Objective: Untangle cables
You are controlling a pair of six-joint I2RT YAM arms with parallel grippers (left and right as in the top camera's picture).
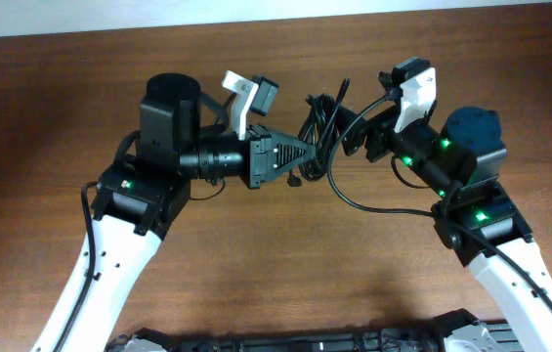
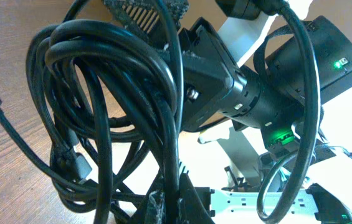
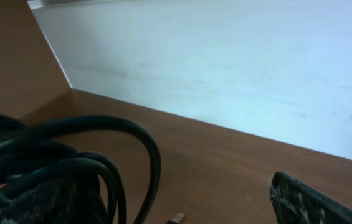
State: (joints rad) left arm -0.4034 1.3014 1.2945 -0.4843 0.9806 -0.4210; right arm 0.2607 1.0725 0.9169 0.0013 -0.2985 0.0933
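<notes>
1. My left pincer (image 1: 307, 154): clamping shut on the cables (image 1: 319, 117).
2. Cables: bunching in loops between my two pincers, one plug end hanging loose in the air.
3. My right pincer (image 1: 354, 132): gaping wide, gripping nothing.

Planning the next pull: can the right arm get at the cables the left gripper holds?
Probably yes: the right gripper stands open beside the cables, nothing between; the left gripper clamps them.
</notes>
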